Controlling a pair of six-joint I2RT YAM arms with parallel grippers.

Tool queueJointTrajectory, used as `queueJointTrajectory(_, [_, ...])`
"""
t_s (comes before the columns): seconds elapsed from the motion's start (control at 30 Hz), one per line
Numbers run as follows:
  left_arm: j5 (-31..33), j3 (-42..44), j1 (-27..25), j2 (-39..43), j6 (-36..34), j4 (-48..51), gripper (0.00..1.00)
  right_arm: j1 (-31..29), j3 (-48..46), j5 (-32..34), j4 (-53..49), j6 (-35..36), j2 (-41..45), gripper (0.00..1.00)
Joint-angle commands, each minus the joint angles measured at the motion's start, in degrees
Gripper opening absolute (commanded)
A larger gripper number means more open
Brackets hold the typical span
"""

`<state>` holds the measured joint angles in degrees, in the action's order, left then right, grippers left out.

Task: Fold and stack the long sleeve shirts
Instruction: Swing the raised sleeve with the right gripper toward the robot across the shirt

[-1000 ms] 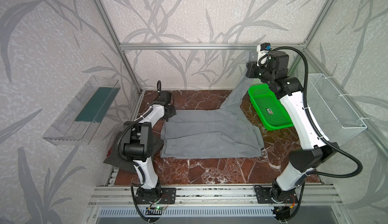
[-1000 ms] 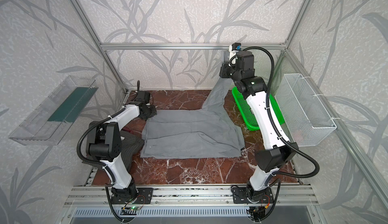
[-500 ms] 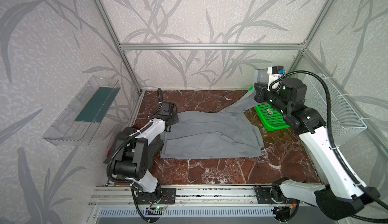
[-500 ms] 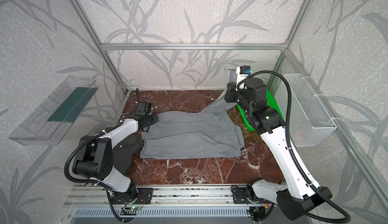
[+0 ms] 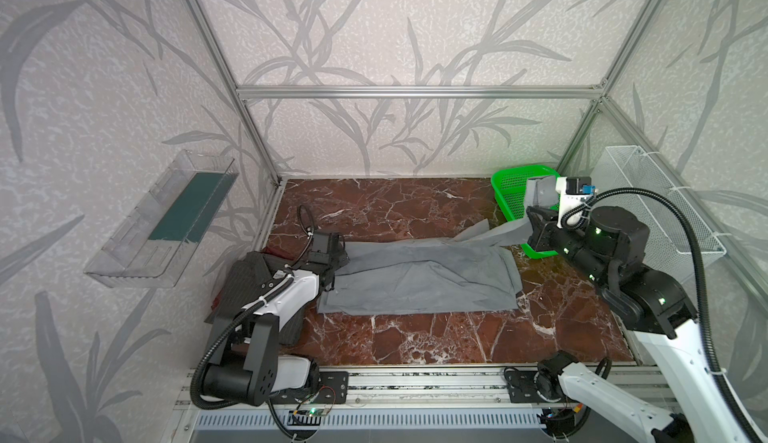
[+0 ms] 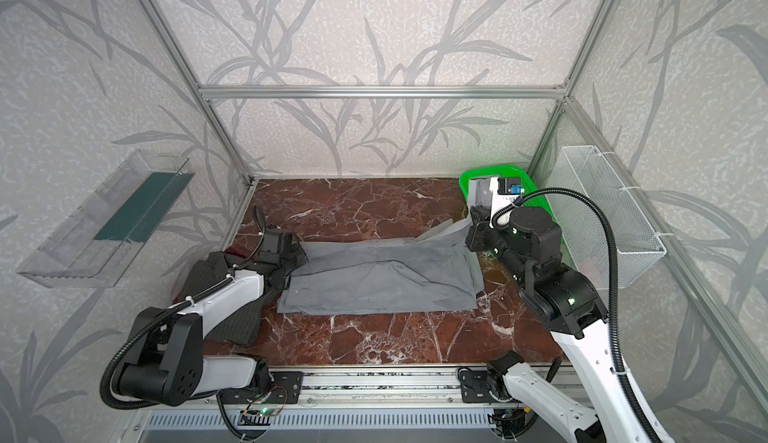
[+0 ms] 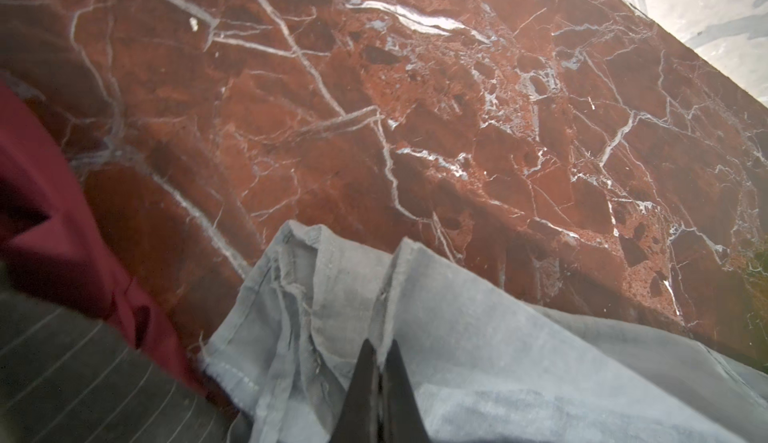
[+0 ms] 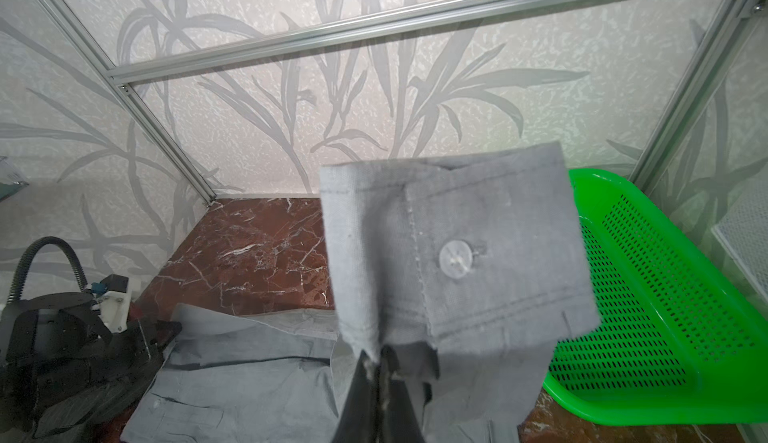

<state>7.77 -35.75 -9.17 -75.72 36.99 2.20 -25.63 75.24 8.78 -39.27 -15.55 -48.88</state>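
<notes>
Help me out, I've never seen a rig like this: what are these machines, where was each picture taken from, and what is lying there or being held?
These are two robot arms mounted at the front of a red marble table, each ending in a two-finger gripper. The two wide pictures come from a paired camera overhead; the two close-ups come from cameras on the arms' wrists. A grey shirt lies spread on the table. The left gripper is shut on its edge; the right gripper is shut on its buttoned cuff, holding that sleeve up. A dark pinstriped shirt lies folded by the left arm, and a green basket stands at the back right.
</notes>
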Motion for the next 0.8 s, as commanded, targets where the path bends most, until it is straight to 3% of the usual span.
queueJointTrajectory(0.0, [2.87, 2.46, -0.15, 3.82, 2.76, -3.39, 0.0, -0.56, -1.01, 0.11, -4.13, 0.0, 2.56, 0.0])
queueJointTrajectory(0.27, [2.49, 6.34, -0.15, 6.85, 4.27, -3.82, 0.01, -1.95, -5.15, 0.1, -8.52, -1.46, 5.54, 0.0])
queueJointTrajectory(0.37, [2.89, 7.03, -0.15, 8.42, 4.79, -2.07, 0.09, -2.78, -6.85, -0.42, -8.51, -2.78, 6.54, 0.0])
queueJointTrajectory(0.63, [6.0, 9.41, -0.15, 16.75, 7.88, 2.6, 0.43, -8.16, -7.37, 2.64, -11.62, -4.68, 7.02, 0.0])
queueJointTrajectory(0.77, [7.64, 11.6, -0.15, 22.65, 10.31, 4.45, 0.52, -9.68, -8.71, 2.82, -11.82, -5.39, 8.41, 0.0])
